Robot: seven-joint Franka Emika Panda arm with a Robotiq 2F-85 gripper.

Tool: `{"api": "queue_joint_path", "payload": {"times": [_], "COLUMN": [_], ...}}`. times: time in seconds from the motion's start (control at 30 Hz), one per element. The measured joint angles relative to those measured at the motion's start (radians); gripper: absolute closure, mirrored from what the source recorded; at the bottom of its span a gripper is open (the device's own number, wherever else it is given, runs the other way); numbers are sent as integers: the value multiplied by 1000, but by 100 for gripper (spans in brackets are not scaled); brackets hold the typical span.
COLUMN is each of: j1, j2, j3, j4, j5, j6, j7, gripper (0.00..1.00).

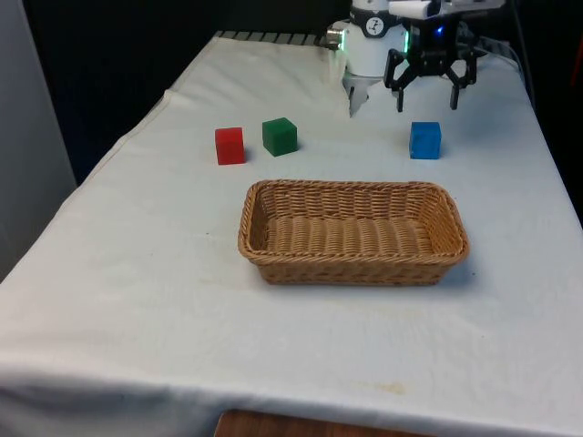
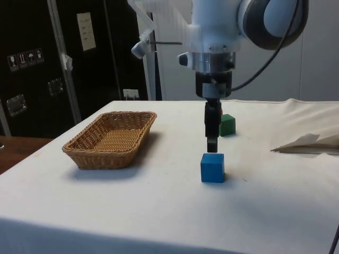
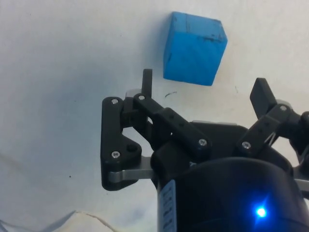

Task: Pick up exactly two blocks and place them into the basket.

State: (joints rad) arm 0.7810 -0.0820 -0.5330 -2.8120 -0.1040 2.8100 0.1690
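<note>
i see the black two-finger gripper [image 1: 428, 98] hanging above the table with fingers spread, holding nothing. small blue cube block [image 1: 424, 140] sits on the white cloth just beyond its tips, outside the oblong woven wicker basket [image 1: 353, 233]. red block [image 1: 230, 146] and green block [image 1: 280, 137] stand close together, well apart from it.

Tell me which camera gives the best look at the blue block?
The wrist view: the blue block sits large just beyond the open tool, showing several faces and dark scuffs. The front view shows it small on the cloth behind the basket; the side view shows it under the tool, apart from it.
</note>
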Motion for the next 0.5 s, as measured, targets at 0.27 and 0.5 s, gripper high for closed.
{"api": "queue_joint_path", "payload": {"times": [0.27, 0.5], "j1": [0, 0], "j2": [39, 112], "j3": [1, 20], "j4": [-1, 17], "j5": [5, 39], "j6": [23, 64], "j7": [1, 2], "gripper": [0, 0]}}
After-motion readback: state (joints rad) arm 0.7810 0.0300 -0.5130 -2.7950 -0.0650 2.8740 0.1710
